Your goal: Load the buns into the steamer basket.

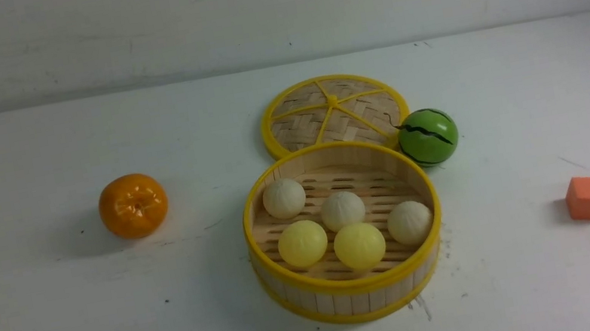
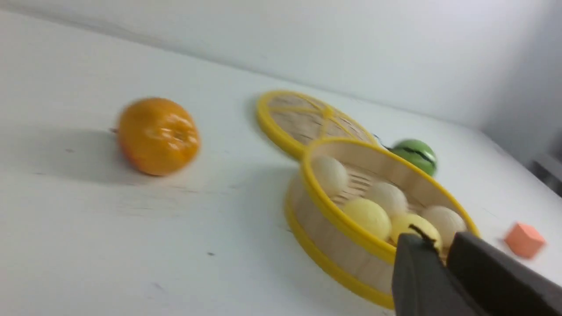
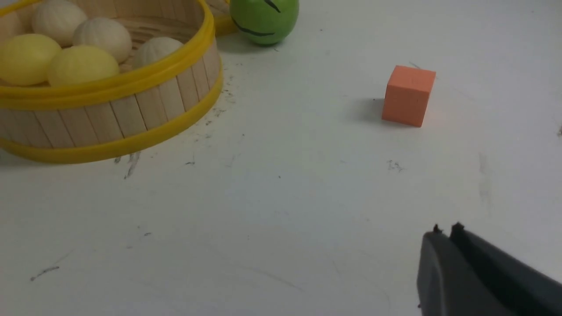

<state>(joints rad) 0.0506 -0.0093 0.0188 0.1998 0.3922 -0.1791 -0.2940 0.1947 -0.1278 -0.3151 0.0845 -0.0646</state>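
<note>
Bamboo steamer basket (image 1: pixel 354 291) holds all five buns (image 1: pixel 342 210); we judge nothing is left. Our left pincer (image 2: pixel 441 252) is still closing and right pincer (image 3: pixel 444 232) sits nearly closed, both empty.

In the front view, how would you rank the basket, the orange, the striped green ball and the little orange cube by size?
Largest to smallest as they look:
1. Steamer basket
2. Orange
3. Watermelon ball, close to the orange and farther back, so that order is unsure
4. Orange cube
</note>
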